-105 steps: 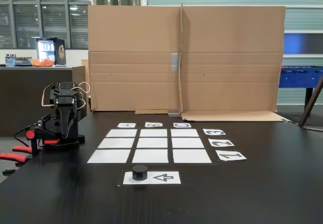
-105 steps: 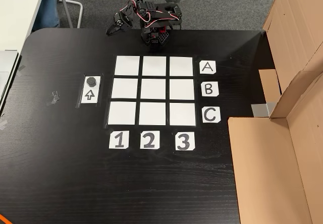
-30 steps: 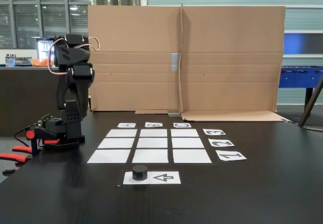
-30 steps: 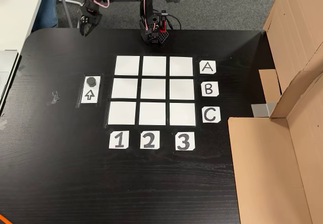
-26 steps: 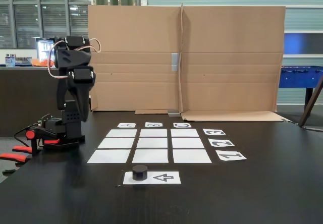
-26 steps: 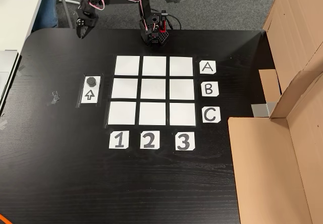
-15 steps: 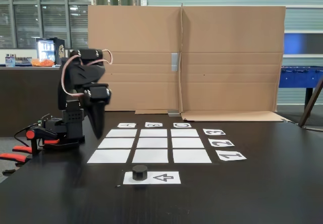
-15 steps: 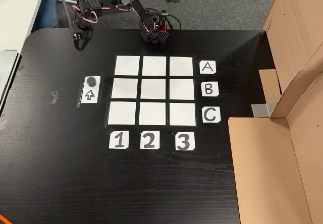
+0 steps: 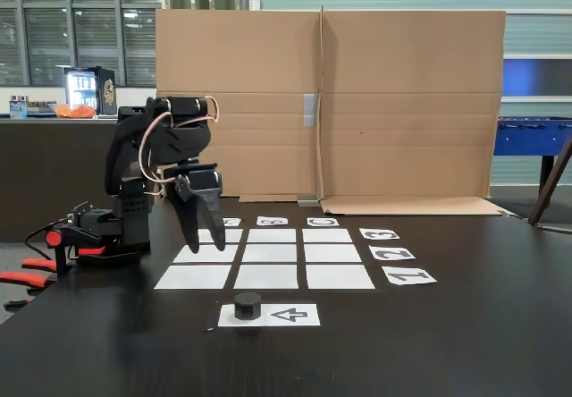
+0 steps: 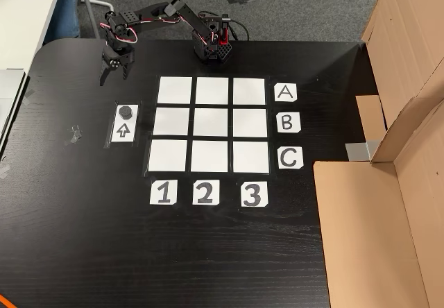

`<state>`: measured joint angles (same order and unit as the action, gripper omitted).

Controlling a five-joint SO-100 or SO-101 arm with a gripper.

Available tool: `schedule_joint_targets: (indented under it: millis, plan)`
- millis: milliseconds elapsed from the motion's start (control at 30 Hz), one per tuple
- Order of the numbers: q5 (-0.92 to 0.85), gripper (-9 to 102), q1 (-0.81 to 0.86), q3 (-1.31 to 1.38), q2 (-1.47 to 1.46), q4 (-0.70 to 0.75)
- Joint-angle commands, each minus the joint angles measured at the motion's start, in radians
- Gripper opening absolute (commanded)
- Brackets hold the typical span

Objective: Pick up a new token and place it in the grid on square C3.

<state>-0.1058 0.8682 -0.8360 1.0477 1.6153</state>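
Note:
The token (image 9: 248, 305) (image 10: 125, 110) is a small dark puck on the end of a white arrow sheet (image 10: 123, 123), outside the grid (image 10: 211, 123) (image 9: 272, 253). Square C3 (image 10: 250, 157) (image 9: 327, 235) is the bare corner cell by the "C" and "3" labels. My gripper (image 10: 114, 79) (image 9: 205, 246) points down over the dark tabletop, open with nothing between its fingers. In the fixed view from above it hangs a short way beyond the token, toward the arm's base (image 10: 211, 46). It touches neither the token nor the sheet.
Letter labels A, B, C (image 10: 287, 123) and number labels (image 10: 204, 193) edge the grid. A tall cardboard wall (image 9: 331, 102) (image 10: 388, 183) bounds one side of the table. A small tape scrap (image 10: 73, 134) lies near the arrow sheet.
The arm has unfolded from its raised pose and swung down toward the token. The gripper has come lower and its fingers have spread apart. The token has not moved.

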Motion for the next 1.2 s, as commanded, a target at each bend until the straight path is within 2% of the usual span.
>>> schedule_joint_targets:
  millis: [0,233,600,1167]
  plan:
    - [0.005,39,-0.015,0.052,-0.009,0.011]
    - [0.028,39,-0.037,0.167,-0.1,0.052]
    - [0.054,46,-0.077,0.244,-0.192,0.06]
    - [0.106,50,-0.135,0.414,-0.405,0.067]
